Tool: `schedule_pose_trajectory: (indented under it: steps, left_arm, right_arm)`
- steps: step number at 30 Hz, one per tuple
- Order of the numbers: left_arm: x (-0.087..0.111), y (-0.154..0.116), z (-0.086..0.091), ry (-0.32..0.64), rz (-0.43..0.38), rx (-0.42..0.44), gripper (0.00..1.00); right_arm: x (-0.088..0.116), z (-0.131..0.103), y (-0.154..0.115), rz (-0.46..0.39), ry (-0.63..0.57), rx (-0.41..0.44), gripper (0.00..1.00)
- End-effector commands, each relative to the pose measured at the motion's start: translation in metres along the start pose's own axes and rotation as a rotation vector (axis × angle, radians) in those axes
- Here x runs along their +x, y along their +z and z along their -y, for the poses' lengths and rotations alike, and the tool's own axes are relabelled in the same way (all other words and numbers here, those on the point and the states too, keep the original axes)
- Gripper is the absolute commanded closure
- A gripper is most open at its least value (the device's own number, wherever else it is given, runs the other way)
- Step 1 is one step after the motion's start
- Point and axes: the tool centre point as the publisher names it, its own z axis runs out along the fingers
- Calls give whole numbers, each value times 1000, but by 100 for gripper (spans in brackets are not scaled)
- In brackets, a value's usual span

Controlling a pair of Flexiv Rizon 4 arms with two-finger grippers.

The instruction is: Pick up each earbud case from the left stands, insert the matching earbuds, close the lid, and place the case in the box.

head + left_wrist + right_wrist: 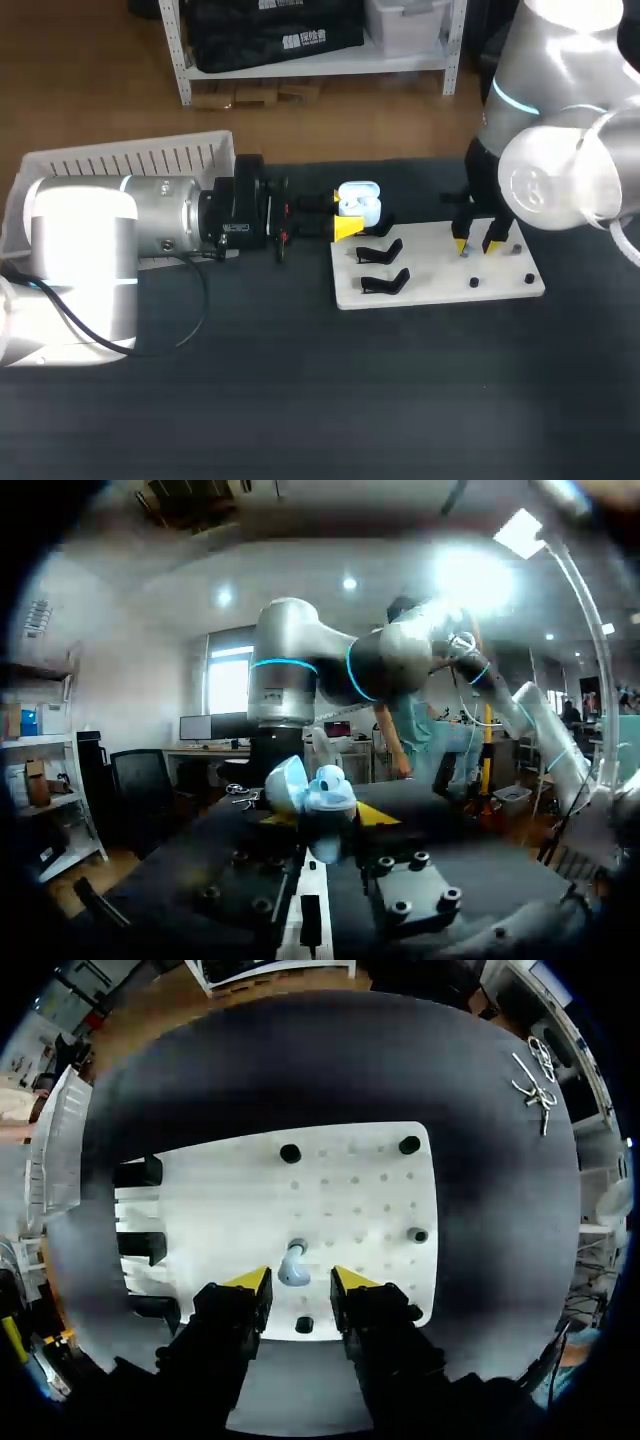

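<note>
Earbud case (360, 203), lid open, sits clamped between our left gripper's (345, 213) jaws in the head view, looks light, hard and slippery to us from the left wrist, best gripped on its sides, while our right gripper's (300, 1282) jaws stand apart, an earbud (293, 1265) between them.

Dark, matte desk (300, 400), black-grey top, soft glare patches. Behind its far edge: warm brown wooden floor (80, 80). 1 white metal shelf rack (320, 65) stands on that floor; a black bag (275, 30) and a clear plastic bin (405, 25) sit on its lower shelf, flattened cardboard (255, 95) under it.

Left wrist view: pale wall (110, 650), bright window (228, 685), a long bench with monitors (210, 725), 1 black office chair (140, 780), open shelving (40, 770) at the side. Ceiling lights (470, 575) glare strongly; several small round spots beside them.
</note>
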Motion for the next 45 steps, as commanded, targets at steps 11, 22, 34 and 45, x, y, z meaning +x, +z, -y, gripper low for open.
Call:
schedule_pose_trajectory:
  steps: [11,22,34,45]
  left_arm:
    - [1,1,-1,1,2,0,100]
    - [1,1,-1,1,2,0,100]
    - [1,1,-1,1,2,0,100]
    - [1,1,-1,1,2,0,100]
  right_arm:
    - [-3,0,3,1,6,-13,69]
    - [-3,-3,9,-14,7,-17,71]
    - [-5,-2,12,-23,17,-12,87]
    - [-1,-4,-7,-14,30,-24,100]
